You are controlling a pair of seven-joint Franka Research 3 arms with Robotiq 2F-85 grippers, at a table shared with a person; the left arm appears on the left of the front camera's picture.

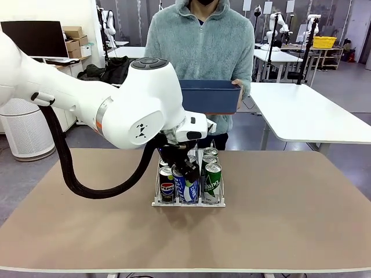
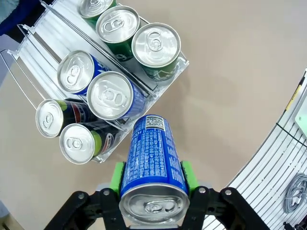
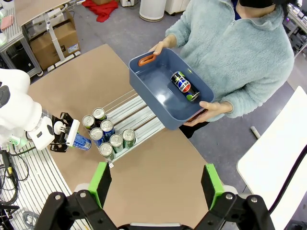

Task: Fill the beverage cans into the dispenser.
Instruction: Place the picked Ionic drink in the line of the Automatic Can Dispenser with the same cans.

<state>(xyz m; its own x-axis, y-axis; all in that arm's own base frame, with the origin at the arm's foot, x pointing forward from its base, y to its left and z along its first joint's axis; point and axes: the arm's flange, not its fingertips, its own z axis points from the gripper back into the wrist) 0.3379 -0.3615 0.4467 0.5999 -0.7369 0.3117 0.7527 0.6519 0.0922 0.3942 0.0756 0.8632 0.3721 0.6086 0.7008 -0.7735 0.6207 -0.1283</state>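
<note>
At bottom centre of the left wrist view, the left gripper clamps its green pads on a blue-and-white can, long axis running up the frame: silver top toward the camera, base toward the front of the dispenser at upper left, where seven cans stand upright in three lanes. Along the right wrist view's lower edge the right gripper gapes wide, empty; above it a person holds a dark blue bin with a Pepsi can lying on its side

The Pepsi mark is shown on the dark can at the near left; print on the blue can is in large white letters.
</note>
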